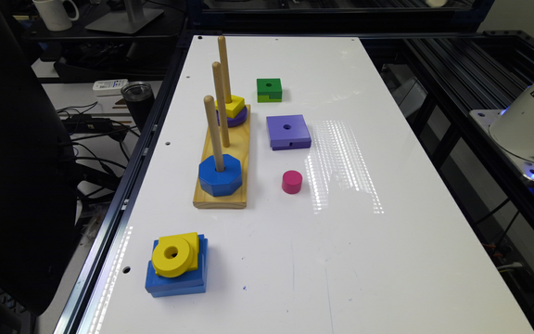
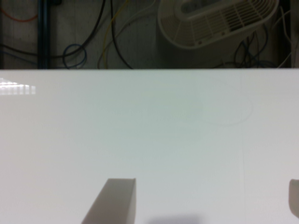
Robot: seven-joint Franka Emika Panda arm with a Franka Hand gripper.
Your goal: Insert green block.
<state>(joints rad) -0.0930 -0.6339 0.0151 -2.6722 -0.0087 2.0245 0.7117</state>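
Green block [image 1: 269, 89] sits flat on the white table [image 1: 387, 260], far end, hole up, notched side facing the camera. Just beyond the purple square [image 1: 288, 131], apart from it, and to the exterior view's right of the peg base [image 1: 223, 197]. Nothing touches it.

Peg base holds three upright pegs in a row. Near peg [image 1: 213, 132] carries a blue octagon [image 1: 219, 175]. Far peg [image 1: 224, 69] carries a yellow piece [image 1: 232, 106] stacked on a purple disc [image 1: 238, 118]. Middle peg [image 1: 220, 104] looks bare, though its foot is partly hidden behind the near one.

Pink cylinder [image 1: 292, 181] stands on the table between base and glare patch. Near corner: yellow ring [image 1: 171, 254] lies atop a yellow square on a blue block [image 1: 174, 280].

End effector [image 2: 205, 205] is spread wide in the wrist view, fingers [image 2: 114, 203] far apart, holding nothing, above bare table. Arm base [image 1: 533, 120] sits off the table at the exterior view's right.
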